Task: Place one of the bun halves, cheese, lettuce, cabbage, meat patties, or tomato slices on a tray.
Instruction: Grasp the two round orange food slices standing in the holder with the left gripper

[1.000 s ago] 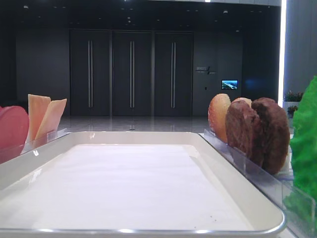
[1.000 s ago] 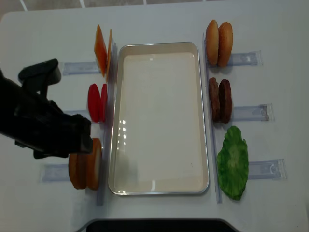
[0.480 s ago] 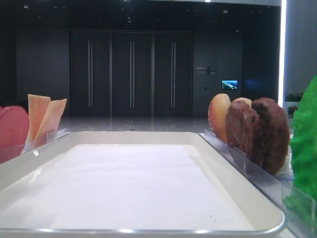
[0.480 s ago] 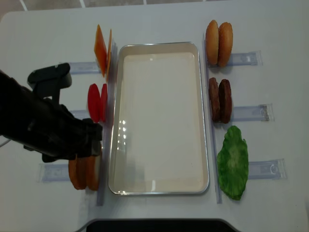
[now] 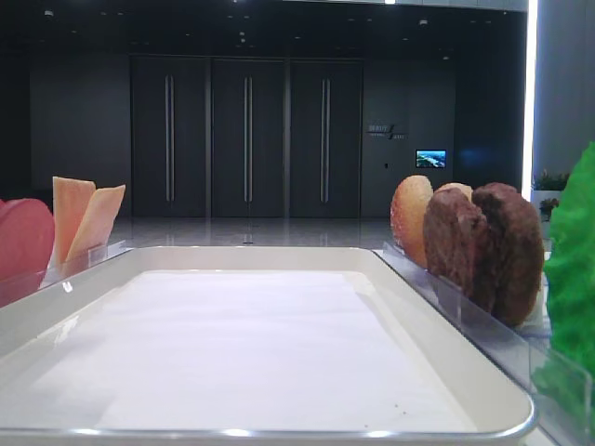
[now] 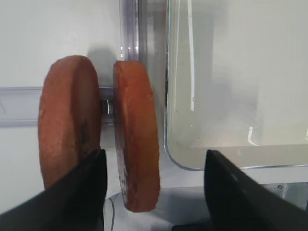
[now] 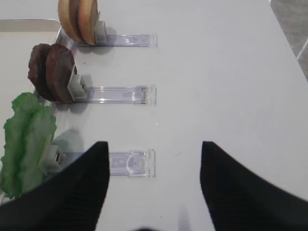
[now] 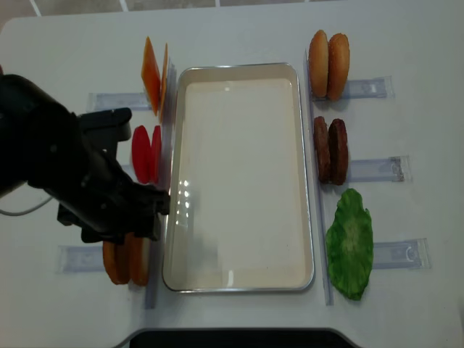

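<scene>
Left end effector (image 6: 151, 192), spread wide, is hovering over two golden-brown round bun halves (image 6: 136, 142) beside the glossy white rectangular tray (image 6: 231, 159).

A big white table (image 8: 239, 32) holds everything. In the middle lies a white tray (image 8: 239, 284). On its left stand cheese (image 8: 151, 75), tomato slices (image 8: 145, 154) and bun halves (image 8: 127, 259) in clear racks (image 8: 109, 101). On its right stand more buns (image 8: 328, 64), meat patties (image 8: 330, 151) and lettuce (image 8: 349, 243).
</scene>
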`<move>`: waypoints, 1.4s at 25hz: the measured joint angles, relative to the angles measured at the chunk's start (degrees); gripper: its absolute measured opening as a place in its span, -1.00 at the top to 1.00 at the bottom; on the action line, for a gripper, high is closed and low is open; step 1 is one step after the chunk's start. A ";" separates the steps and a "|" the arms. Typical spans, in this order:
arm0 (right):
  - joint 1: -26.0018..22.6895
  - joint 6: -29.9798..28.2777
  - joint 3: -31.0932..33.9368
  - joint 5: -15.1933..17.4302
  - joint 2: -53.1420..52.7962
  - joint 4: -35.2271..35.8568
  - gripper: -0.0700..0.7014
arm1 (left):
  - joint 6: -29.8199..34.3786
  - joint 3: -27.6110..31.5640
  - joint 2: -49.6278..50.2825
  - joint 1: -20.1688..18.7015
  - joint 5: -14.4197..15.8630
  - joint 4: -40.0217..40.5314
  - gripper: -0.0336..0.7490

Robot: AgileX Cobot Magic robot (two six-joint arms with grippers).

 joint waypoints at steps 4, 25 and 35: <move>0.00 0.00 0.00 0.00 0.00 0.00 -0.22 | 0.14 0.00 2.88 0.00 -1.16 0.61 -0.32; 0.00 0.00 0.00 0.00 0.00 0.00 -0.22 | 0.70 -0.07 6.85 0.00 -1.02 1.70 0.45; 0.00 0.00 0.00 0.00 0.00 0.00 -0.22 | 0.77 -0.41 6.85 0.00 0.37 2.10 0.60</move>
